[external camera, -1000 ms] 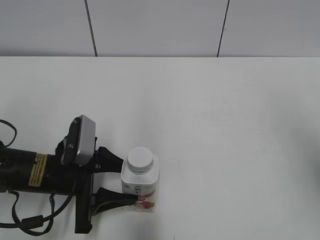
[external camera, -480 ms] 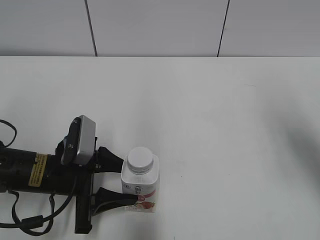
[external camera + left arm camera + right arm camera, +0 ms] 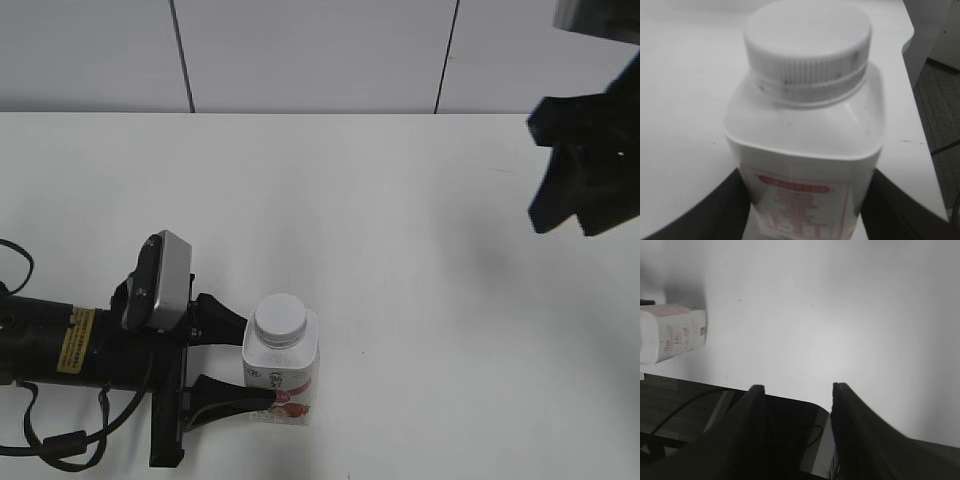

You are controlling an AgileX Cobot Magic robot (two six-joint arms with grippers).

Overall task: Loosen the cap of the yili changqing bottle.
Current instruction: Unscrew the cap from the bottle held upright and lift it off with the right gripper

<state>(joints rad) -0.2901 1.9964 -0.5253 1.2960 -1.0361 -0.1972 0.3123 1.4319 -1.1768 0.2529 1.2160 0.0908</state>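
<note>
Left end effector [image 3: 262, 370] clamps light, smooth-walled bottle [image 3: 281, 372] at table's 7 o'clock; right end effector [image 3: 585, 205], empty, half-spread, should take ribbed cap [image 3: 279, 318] by its sides.

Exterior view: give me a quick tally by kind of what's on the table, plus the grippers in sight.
Bottles: 1, the yili changqing bottle, upright, held at its body by the left gripper
Caps: 1, the cap, on the bottle's neck
Grippers: 2, the left gripper and the right gripper, which is open in the air at upper right, holding nothing
Total: 4
</note>
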